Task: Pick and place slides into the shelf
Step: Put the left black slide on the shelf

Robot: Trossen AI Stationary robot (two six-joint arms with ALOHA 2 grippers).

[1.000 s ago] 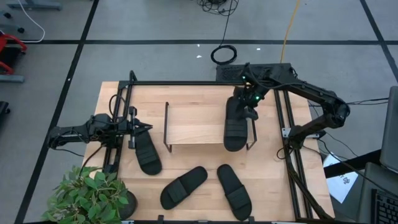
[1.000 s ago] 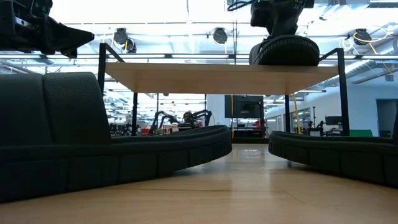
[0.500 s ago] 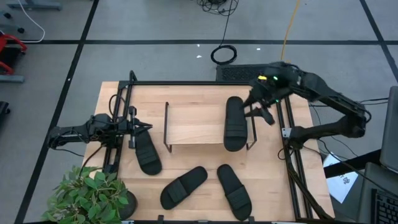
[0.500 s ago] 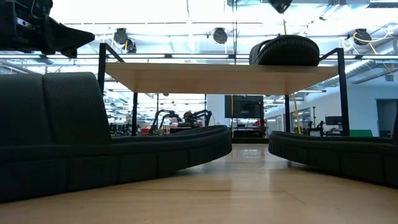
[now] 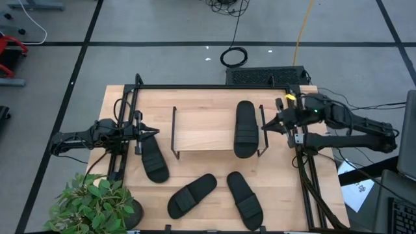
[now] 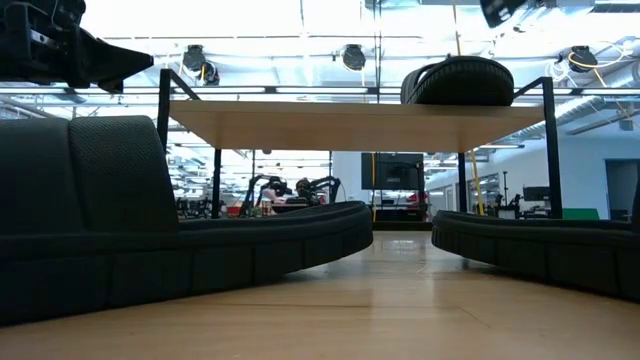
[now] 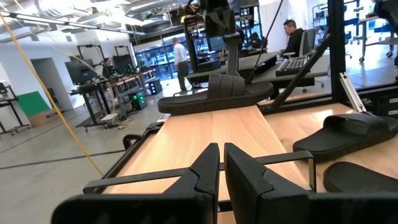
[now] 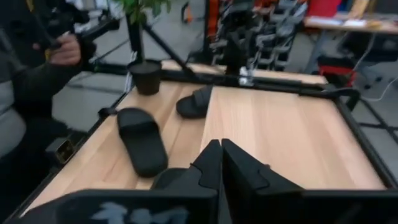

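Observation:
One black slide (image 5: 246,129) lies flat on the right end of the shelf's wood top (image 5: 205,129), seen also in the low view as a slide (image 6: 458,80) on the plank (image 6: 340,125). Three more slides rest on the table: one at the left (image 5: 151,156) and two at the near side (image 5: 192,195) (image 5: 245,199). My right gripper (image 5: 264,127) is shut just right of the shelf, holding nothing. My left gripper (image 5: 153,132) hangs shut above the far end of the left slide, clear of it.
A black frame (image 5: 195,86) runs around the tabletop. A potted plant (image 5: 97,205) stands at the near left corner. In the right wrist view a person's hand (image 8: 62,50) shows beyond the table. Bare wood lies under the shelf and between the slides.
My right gripper has drawn away from the slide on the shelf, first up and then toward the table's right edge, and has shut. The slide stays lying on the shelf top where it was.

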